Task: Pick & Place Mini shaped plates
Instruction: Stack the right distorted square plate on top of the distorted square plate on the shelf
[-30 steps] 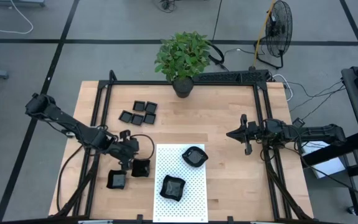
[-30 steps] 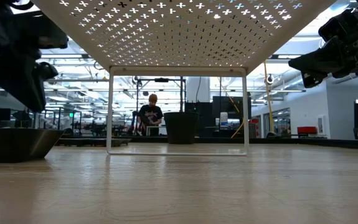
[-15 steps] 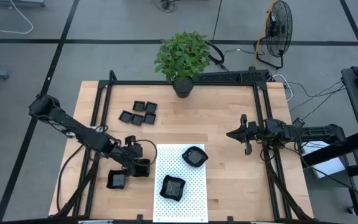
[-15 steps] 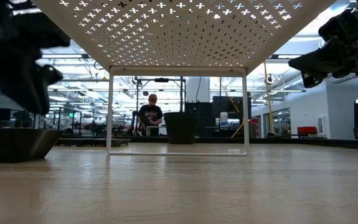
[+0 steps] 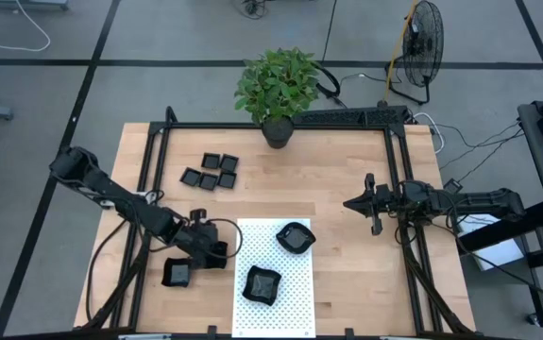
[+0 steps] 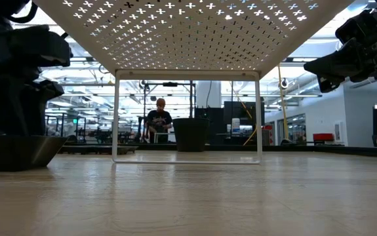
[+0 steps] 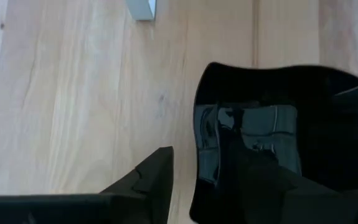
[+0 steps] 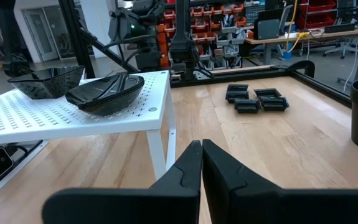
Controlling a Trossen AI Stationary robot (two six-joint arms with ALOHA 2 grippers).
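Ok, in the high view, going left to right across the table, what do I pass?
Lone black plate → left claw over another plate → white dotted mat carrying two plates → right claw, shut and waiting. I left out the plate cluster and plant at the far side.

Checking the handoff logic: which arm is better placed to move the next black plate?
Left. Its gripper is right at a black plate beside the white mat; the right gripper sits shut, far across the table.
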